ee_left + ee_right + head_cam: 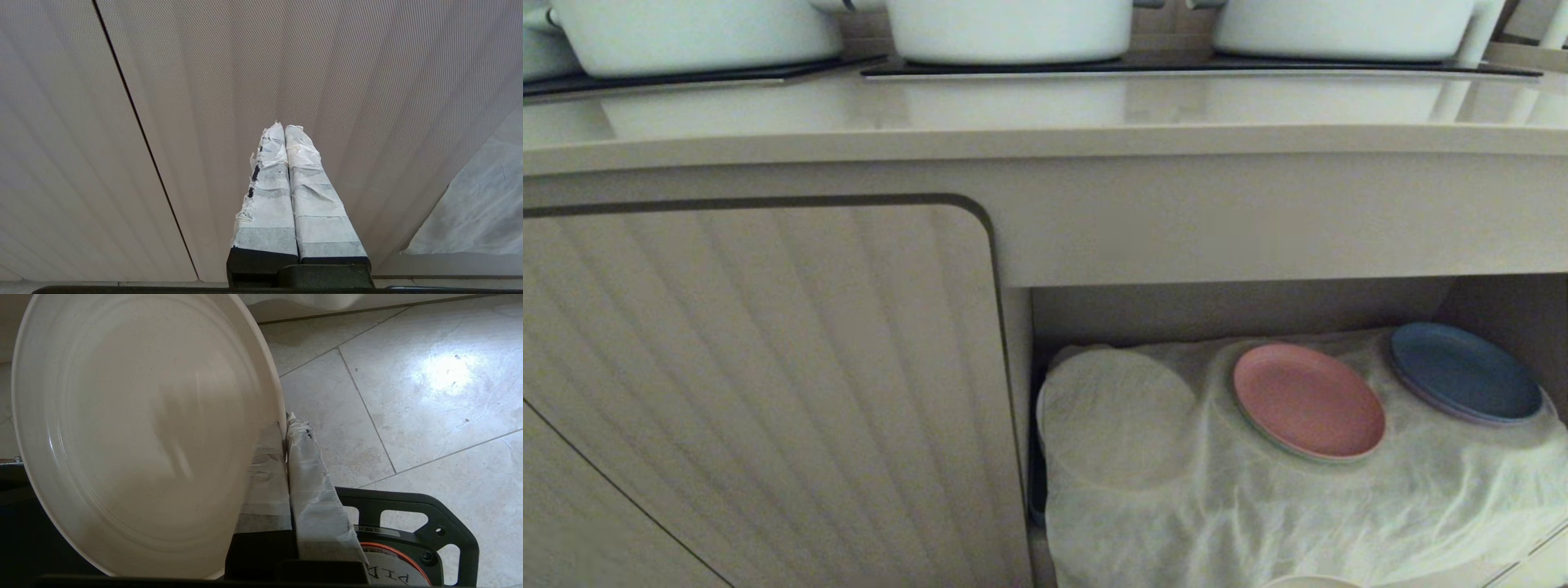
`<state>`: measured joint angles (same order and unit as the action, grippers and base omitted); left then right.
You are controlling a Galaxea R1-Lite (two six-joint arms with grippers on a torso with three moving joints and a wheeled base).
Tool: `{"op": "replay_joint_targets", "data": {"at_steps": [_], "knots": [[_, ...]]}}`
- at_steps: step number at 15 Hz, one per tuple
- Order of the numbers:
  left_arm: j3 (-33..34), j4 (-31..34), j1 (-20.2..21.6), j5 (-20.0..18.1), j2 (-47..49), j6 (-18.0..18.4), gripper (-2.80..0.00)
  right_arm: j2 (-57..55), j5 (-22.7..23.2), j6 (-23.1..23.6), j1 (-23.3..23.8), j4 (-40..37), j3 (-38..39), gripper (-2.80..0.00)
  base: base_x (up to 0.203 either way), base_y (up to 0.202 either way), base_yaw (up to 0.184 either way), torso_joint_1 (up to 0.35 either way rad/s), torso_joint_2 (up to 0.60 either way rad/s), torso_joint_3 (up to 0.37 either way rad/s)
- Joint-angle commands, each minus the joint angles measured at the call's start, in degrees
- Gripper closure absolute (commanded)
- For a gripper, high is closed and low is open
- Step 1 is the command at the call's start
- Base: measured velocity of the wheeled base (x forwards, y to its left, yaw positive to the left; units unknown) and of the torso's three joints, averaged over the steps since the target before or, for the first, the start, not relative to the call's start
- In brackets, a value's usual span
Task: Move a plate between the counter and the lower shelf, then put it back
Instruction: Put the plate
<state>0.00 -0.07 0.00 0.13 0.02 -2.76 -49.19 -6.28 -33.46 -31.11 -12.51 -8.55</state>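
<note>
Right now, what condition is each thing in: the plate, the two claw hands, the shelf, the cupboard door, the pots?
plate: gripped by its rim, held over the tiled floor.
right gripper: shut on the plate's rim.
left gripper: shut, empty, facing the cupboard door.
cupboard door: closed.
lower shelf: open, cloth-draped.
pink plate: lying on the cloth.
blue plate: lying on the cloth.
white pots: standing on the counter.

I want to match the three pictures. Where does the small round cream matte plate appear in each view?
Head view: only a sliver of the small round cream matte plate shows, at the bottom edge, below the shelf opening.
Left wrist view: not in it.
Right wrist view: it fills the left half, its rim pinched by the right tool, above the tiled floor.
Shared landmark: the wrinkled whitish translucent cloth.
</note>
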Motion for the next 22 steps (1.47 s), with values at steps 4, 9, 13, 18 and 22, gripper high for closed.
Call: {"op": "replay_joint_targets", "data": {"at_steps": [4, 9, 13, 18, 22], "knots": [[0.0, -0.01, 0.0, 0.04, -0.02, -0.06, 0.0, -0.03, -0.05, -0.11, 0.0, -0.06, -0.16, 0.0, 0.0, 0.0, 0.0, 0.034, -0.14, -0.111], [0.0, -0.01, 0.0, 0.04, -0.02, -0.06, 0.0, -0.03, -0.05, -0.11, -0.09, -0.06, -0.16, 0.0, 0.0, 0.0, 0.0, 0.132, -0.4, -0.287], [0.0, -0.01, 0.0, 0.04, -0.02, -0.06, 0.0, -0.12, -0.05, -0.11, -0.27, -0.06, -0.24, 0.0, 0.0, 0.0, 0.0, 0.175, -0.48, -0.291], [0.0, -0.01, 0.0, 0.04, -0.02, -0.06, 0.0, -0.03, -0.05, -0.11, -0.27, -0.06, -0.42, 0.0, 0.0, 0.0, 0.0, 0.194, -0.47, -0.28], [0.0, -0.01, 0.0, 0.04, -0.02, -0.06, 0.0, -0.03, -0.05, -0.11, -0.27, -0.15, -0.68, 0.0, 0.0, 0.0, 0.0, 0.219, -0.5, -0.279]]}}
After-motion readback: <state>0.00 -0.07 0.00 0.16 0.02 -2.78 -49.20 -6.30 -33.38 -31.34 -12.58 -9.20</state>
